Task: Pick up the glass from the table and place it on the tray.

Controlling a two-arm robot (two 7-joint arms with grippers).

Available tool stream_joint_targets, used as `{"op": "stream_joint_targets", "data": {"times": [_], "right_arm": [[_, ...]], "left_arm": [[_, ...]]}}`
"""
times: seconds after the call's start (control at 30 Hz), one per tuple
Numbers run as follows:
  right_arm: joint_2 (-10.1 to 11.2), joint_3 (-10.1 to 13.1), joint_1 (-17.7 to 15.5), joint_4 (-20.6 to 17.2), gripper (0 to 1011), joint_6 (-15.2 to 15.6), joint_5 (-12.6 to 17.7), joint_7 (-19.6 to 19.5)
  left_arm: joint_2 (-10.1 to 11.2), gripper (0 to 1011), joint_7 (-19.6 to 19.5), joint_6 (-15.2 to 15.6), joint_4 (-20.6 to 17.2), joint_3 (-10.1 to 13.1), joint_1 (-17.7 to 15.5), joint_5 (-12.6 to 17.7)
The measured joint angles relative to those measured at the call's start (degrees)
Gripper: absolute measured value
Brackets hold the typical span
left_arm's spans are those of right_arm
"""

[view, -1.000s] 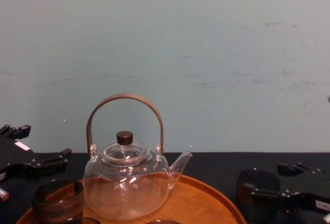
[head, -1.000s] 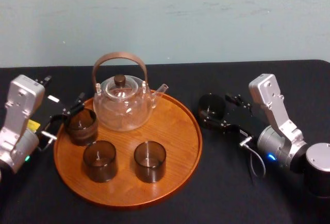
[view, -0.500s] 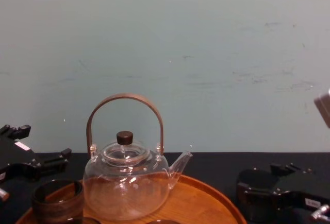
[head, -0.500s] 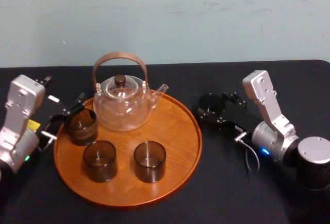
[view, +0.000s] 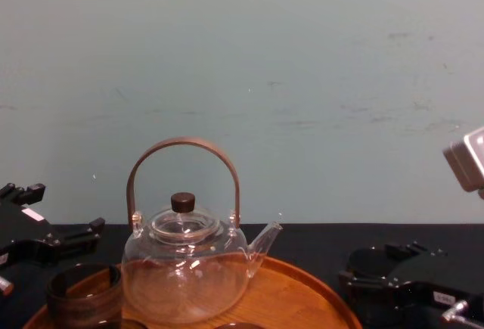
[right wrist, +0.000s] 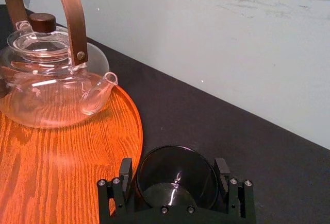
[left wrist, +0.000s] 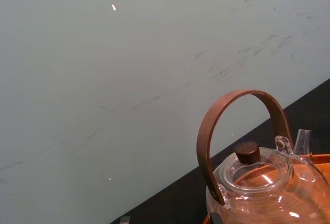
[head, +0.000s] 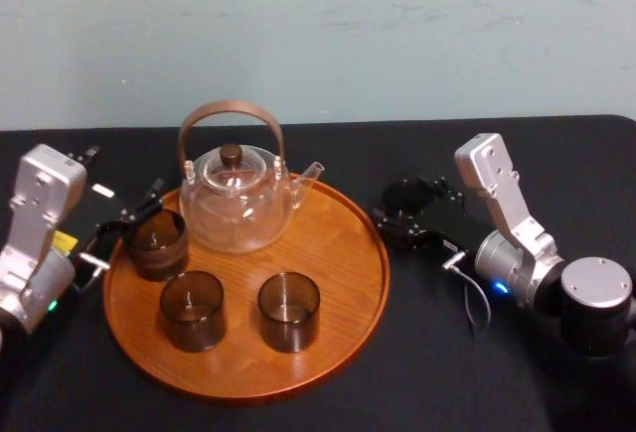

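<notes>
A dark smoked glass (head: 405, 194) stands on the black table just right of the tray (head: 338, 243). My right gripper (head: 409, 210) is open around it. In the right wrist view the glass (right wrist: 175, 175) sits between the two fingers (right wrist: 125, 170), which stand open at its sides, with the tray's rim (right wrist: 135, 126) close by. The chest view has the glass (view: 370, 268) low at the right. My left gripper (head: 124, 223) rests open at the tray's left edge, beside another glass (head: 157, 241) on the tray.
A clear glass teapot (head: 237, 204) with a brown hoop handle stands at the back of the tray. Two more dark glasses (head: 192, 309) (head: 288, 311) stand on the tray's front half. Bare wood lies on the tray's right side, nearest the glass on the table.
My right gripper has moved left toward the tray and around the glass, and its wrist has swung inward. The left arm and the things on the tray have not moved.
</notes>
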Motion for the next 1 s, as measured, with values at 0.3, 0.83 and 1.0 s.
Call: {"op": "stream_joint_targets", "data": {"times": [0.3,0.83,1.0], "right_arm": [[-0.12,-0.13,0.24,0.45,1002,0.01,-0.15,0.0],[-0.05,-0.06,0.17,0.28,948,0.01,-0.1,-0.03],[-0.03,-0.04,0.14,0.24,918,0.01,-0.07,-0.03]], "left_arm": [[0.0,1001,0.0,0.0,0.0,0.0,0.0,0.0],[0.0,1001,0.0,0.0,0.0,0.0,-0.01,0.0],[0.0,1001,0.0,0.0,0.0,0.0,0.0,0.0]]}}
